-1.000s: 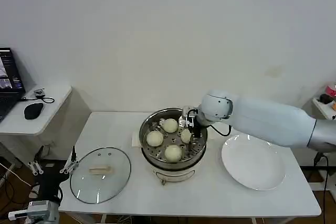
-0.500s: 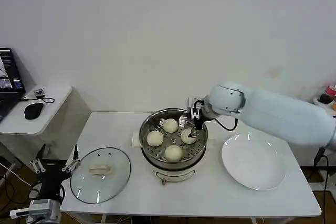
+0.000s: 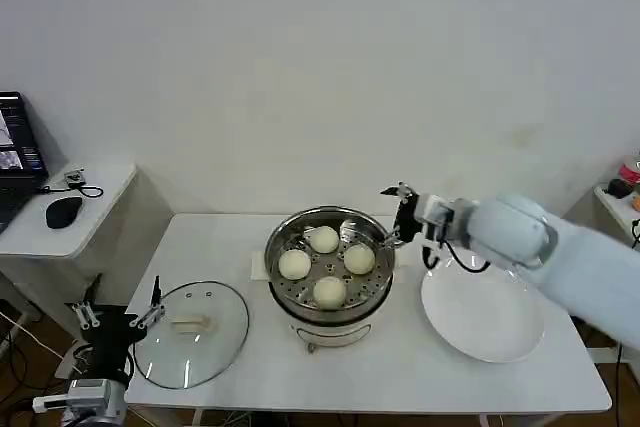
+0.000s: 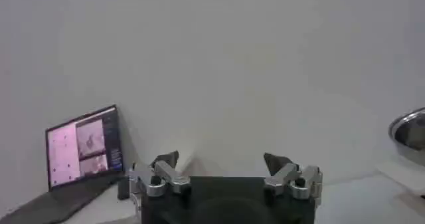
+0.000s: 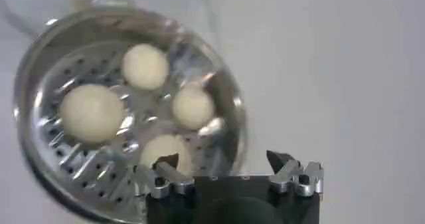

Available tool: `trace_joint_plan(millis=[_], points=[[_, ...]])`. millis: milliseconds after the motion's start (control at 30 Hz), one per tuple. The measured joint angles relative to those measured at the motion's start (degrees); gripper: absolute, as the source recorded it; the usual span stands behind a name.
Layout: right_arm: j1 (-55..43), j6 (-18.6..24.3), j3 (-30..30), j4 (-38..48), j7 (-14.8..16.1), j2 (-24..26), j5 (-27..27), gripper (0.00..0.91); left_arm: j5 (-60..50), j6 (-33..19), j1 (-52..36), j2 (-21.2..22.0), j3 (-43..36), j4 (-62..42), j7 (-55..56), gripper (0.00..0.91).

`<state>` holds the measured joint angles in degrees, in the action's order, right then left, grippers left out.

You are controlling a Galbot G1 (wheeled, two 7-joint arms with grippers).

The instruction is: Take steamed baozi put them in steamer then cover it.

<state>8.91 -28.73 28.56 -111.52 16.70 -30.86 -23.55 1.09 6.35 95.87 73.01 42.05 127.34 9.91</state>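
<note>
White table, steamer, glass lid, plate

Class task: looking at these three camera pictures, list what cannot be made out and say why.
- Head view: the steamer's base front is partly hidden by its own rim.
- Right wrist view: the right gripper covers part of the nearest baozi.
- Left wrist view: the steamer rim is cut off by the edge.

The left gripper has its 2 fingers spread apart, empty. Beyond: an open laptop, a white wall, and probably the steamer rim.

Four baozi, one steamer.
</note>
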Motion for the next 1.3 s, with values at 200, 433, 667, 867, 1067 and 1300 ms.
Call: trace_joint_plan(millis=[200, 433, 667, 867, 1067, 1300], points=[[22.89, 6.85, -22.96, -3.84, -3.25, -6.07, 4.74, 0.907, -1.88, -1.16, -0.58, -0.36, -0.35, -1.28, -0.93, 0.907], [47.11, 14.11, -49.52, -4.97, -2.38, -20.21, 7.26, 0.907, -9.96, -3.03, -0.87, -1.12, 0.42, -4.37, -2.25, 0.907], [65.50, 20.41, -69.93, -6.64, -1.15, -31.15, 5.68, 0.907, -25.55, -5.61, -0.03, -2.47, 0.72, -8.99, -2.86, 0.907], [75.07, 25.34, -79.07, -7.34, -1.15, -37.25, 4.18, 0.907, -40.67, -8.30, -0.67, -3.84, -0.25, -13.68, -1.96, 0.907], [79.12, 28.60, -83.74, -7.81, -1.40, -41.22, 3.84, 0.907, -54.41, -9.68, -2.46, -5.10, -1.94, -19.07, -1.52, 0.907], [81.35, 30.79, -87.08, -8.70, -1.77, -43.82, 3.25, 0.907, -63.90, -10.21, -3.65, -6.19, -3.52, -23.52, -2.58, 0.907]])
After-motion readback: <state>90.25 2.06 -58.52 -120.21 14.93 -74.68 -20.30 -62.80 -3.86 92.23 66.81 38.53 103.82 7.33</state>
